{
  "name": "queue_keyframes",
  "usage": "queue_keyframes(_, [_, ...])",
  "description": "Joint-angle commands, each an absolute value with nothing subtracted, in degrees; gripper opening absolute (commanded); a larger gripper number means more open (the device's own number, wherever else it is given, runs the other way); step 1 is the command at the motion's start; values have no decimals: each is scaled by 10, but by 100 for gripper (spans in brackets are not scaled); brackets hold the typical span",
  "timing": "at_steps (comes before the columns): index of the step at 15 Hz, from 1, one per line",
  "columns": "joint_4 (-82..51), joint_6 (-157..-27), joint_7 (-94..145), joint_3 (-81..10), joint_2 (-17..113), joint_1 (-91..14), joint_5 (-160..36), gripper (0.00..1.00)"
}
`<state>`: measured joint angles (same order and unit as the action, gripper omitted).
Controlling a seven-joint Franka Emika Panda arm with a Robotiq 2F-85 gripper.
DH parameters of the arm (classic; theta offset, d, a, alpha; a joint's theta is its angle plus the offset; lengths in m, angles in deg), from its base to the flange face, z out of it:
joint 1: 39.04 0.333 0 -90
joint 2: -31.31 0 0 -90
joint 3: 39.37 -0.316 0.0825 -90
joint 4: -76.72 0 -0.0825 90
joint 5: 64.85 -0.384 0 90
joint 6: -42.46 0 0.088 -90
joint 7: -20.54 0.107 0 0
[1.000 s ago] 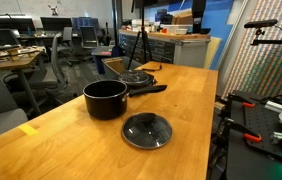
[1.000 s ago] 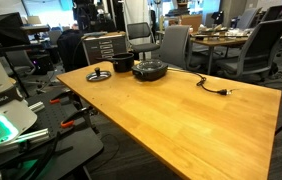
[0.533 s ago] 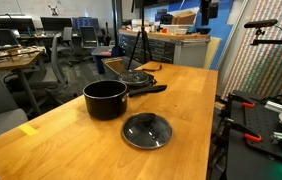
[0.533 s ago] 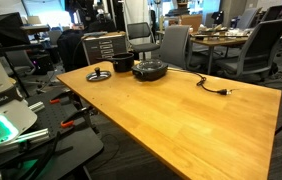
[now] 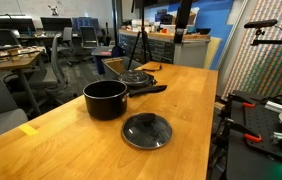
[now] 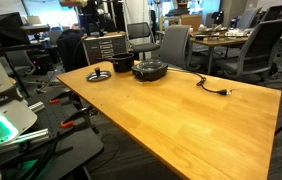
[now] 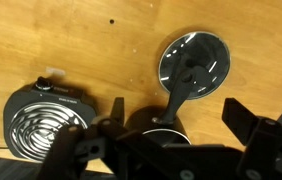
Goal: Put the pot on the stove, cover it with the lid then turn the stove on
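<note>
- Table (image 5: pixel 71 140): pot, lid and stove cluster at one end.
- Stove (image 7: pixel 41 120), 8 o'clock below me, nothing on its burner.
- Pot (image 5: pixel 105 100), 6 o'clock, sitting on the wood; grabbed by the handle it could tilt, I reckon.
- Lid (image 7: pixel 193 65), 1 o'clock, flat, close to the pot's path.
- My gripper (image 7: pixel 176 115): fingers spread apart, holding nothing.
- Cord (image 6: pixel 206 85) trails away across the table and might snag.

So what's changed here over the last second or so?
Only the gripper moved. Open and empty, it has swung in high above the table, sliding leftward in an exterior view toward the stove. It took hold of nothing. The pot, the lid and the stove stayed put.
</note>
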<state>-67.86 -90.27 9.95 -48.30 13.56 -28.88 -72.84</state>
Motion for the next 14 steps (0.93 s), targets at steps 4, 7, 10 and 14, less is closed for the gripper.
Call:
queue_keyframes(4, [-671,-1015,171,-526,242,-278,-641,100])
queue_keyframes(7, [-650,-1004,203,-533,286,-278,-614,100])
queue_keyframes(10, [-642,-1063,230,-533,308,-280,-611,100])
queue_keyframes(14, [-622,-1126,228,-535,363,-274,-618,100])
